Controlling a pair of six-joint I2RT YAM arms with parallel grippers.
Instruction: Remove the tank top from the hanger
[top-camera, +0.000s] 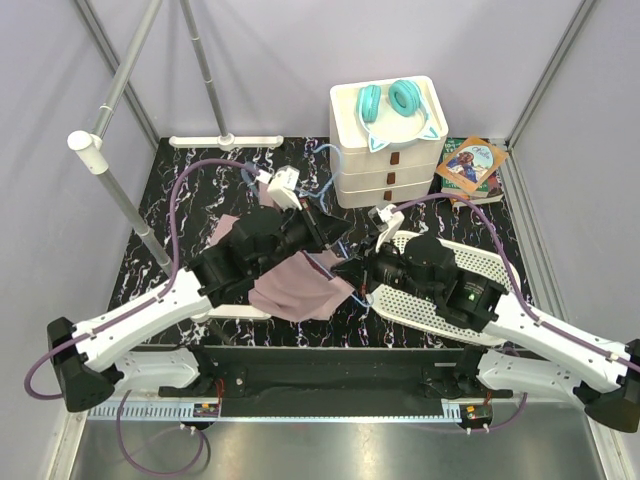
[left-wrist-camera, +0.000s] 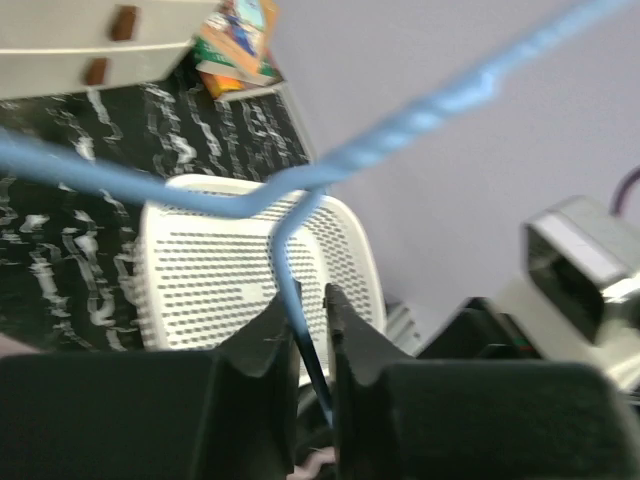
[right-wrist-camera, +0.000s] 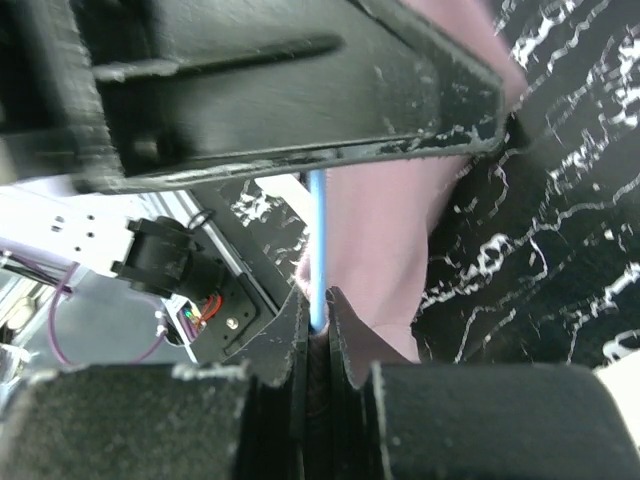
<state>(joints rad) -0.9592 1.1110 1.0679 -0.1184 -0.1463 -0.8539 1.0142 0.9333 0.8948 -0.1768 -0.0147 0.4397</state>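
1. Left gripper: jaws nearly closed, pinching one strand of the light-blue wire hanger.
2. Behind: white perforated tray on the black marbled table.

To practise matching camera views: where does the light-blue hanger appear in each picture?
Top external: hanger wire beside the drawers, mostly hidden.
Left wrist: across the centre, gripped by left end effector.
Right wrist: vertical at centre, in right end effector.
Shared landmark: black marbled table.
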